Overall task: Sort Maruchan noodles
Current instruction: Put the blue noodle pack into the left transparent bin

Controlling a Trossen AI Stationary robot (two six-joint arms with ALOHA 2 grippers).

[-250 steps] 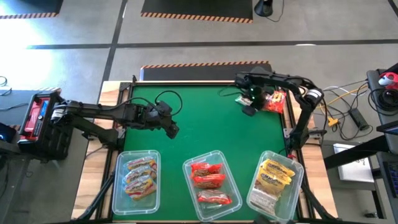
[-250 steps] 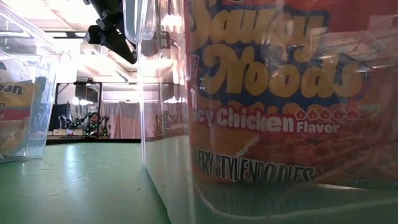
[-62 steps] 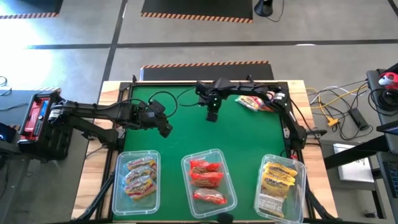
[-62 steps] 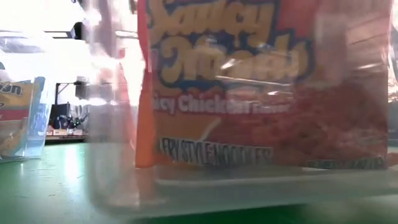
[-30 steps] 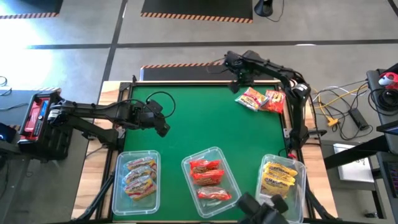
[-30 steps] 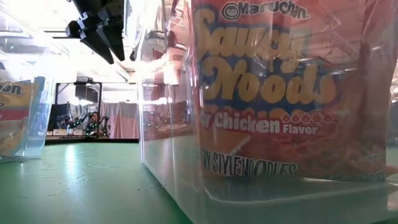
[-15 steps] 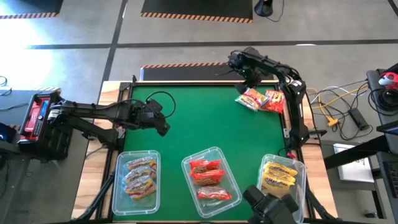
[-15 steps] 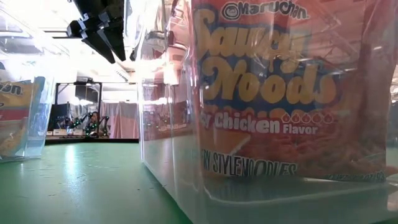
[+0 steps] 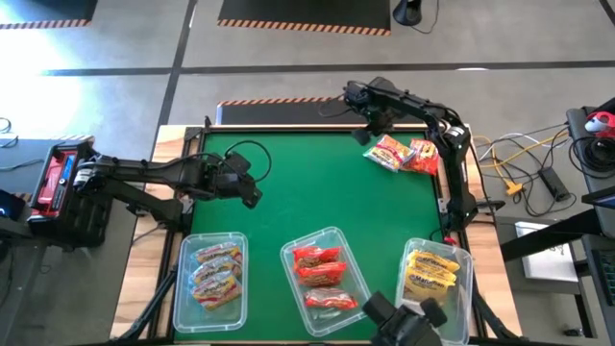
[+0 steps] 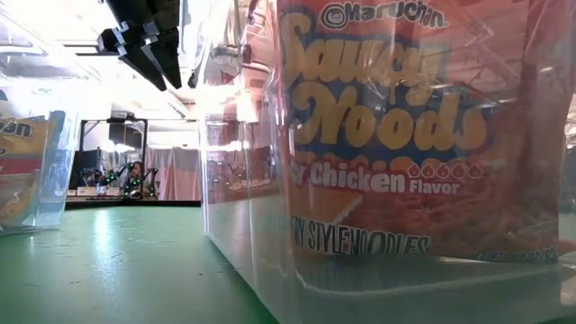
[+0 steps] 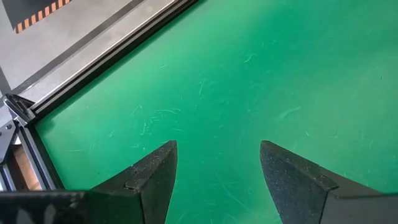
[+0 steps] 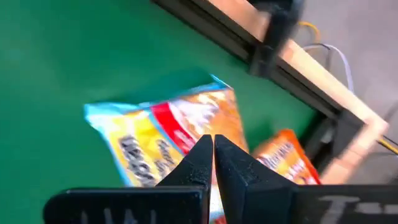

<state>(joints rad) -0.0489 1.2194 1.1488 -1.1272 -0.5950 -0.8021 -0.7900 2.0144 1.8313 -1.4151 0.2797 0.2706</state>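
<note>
Two loose Maruchan packets lie flat on the green mat at the far right: a yellow-and-pink one (image 9: 388,152) (image 12: 168,140) and an orange-red one (image 9: 424,156) (image 12: 286,158) beside it. My right gripper (image 9: 378,123) (image 12: 213,142) is shut and empty, above the mat just on the far-left side of the yellow packet. My left gripper (image 9: 254,198) (image 11: 217,155) is open and empty over bare mat at the left; it also shows in the low view (image 10: 144,54). Three clear bins at the near edge hold sorted packets.
The left bin (image 9: 182,288) holds orange-pink packets, the middle bin (image 9: 288,286) (image 10: 243,225) red ones and the right bin (image 9: 461,279) yellow ones. A dark device (image 9: 404,325) sits at the near edge between the middle and right bins. The mat's middle (image 9: 317,192) is bare.
My right arm has pulled back toward the table's far edge with its fingers shut. The two loose packets have not moved.
</note>
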